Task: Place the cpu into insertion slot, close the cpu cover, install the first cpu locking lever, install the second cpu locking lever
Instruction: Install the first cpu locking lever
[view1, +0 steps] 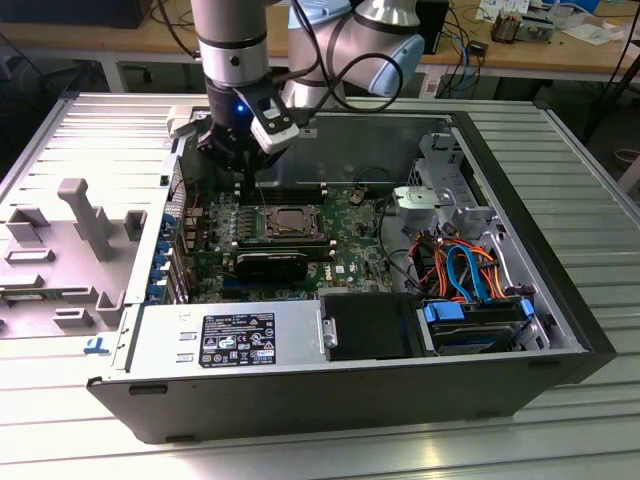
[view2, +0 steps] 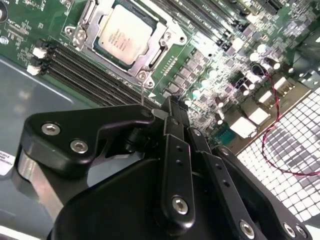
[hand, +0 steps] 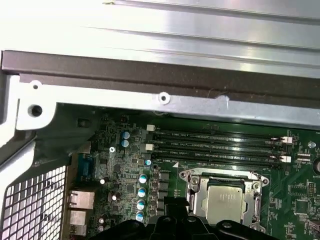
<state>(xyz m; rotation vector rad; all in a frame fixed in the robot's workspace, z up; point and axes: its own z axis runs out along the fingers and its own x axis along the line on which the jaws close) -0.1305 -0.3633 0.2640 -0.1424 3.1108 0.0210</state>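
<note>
A robot arm's gripper (view1: 243, 160) hangs over an open PC case (view1: 560, 300), above the far-left part of the green motherboard (view1: 350, 255). In the second wrist view the black fingers (view2: 172, 150) sit pressed together with nothing between them.

The cpu (view2: 124, 35) lies flat in the insertion slot (view2: 85, 20), its matte silver-grey top showing through the square window of the cpu cover (view2: 157, 50), a thin bright metal frame that appears lowered around it. A thin wire lever (view2: 142, 95) stands near the fingertips.

Risk, as a judgement: the tips hover near the 4 long black memory slots (hand: 215, 147) and small capacitors (hand: 143, 192); a skewed descent could scrape them, or slip off the springy lever.
</note>
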